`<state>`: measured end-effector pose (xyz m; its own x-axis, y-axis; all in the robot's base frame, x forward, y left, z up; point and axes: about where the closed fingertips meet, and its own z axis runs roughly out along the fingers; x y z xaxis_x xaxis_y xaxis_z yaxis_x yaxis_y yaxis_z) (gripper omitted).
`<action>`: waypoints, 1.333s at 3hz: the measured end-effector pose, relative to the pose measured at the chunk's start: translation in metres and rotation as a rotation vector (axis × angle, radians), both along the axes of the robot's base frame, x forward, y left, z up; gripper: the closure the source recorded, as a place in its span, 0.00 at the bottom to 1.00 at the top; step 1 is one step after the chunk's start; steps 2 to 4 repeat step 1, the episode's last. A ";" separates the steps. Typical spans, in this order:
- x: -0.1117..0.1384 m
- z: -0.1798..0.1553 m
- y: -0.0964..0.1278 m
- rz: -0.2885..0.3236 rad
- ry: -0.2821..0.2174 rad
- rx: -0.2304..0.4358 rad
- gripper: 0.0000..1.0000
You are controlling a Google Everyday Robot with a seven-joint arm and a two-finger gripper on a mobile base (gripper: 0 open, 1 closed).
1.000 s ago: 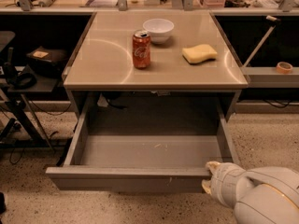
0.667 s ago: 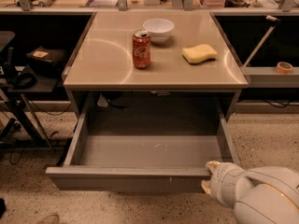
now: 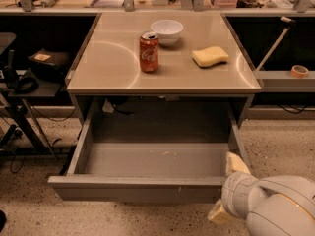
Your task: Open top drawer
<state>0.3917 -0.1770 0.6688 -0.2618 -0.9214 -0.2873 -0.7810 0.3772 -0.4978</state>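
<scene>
The top drawer is a wide grey metal drawer under the table top, pulled far out toward me, and its inside is empty. My gripper is at the drawer's front right corner, at the end of my white arm in the lower right. One pale finger rises inside the drawer by its right wall, and another shows below the drawer front. The front panel runs between them.
On the table top stand a red soda can, a white bowl and a yellow sponge. A dark side stand is at the left. A shelf with a tape roll is at the right. Speckled floor lies below.
</scene>
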 end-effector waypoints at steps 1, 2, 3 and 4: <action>0.000 0.000 0.000 0.000 0.000 0.000 0.00; 0.000 0.000 0.000 0.000 0.000 0.000 0.00; 0.000 0.000 0.000 0.000 0.000 0.000 0.00; 0.000 0.000 0.000 0.000 0.000 0.000 0.00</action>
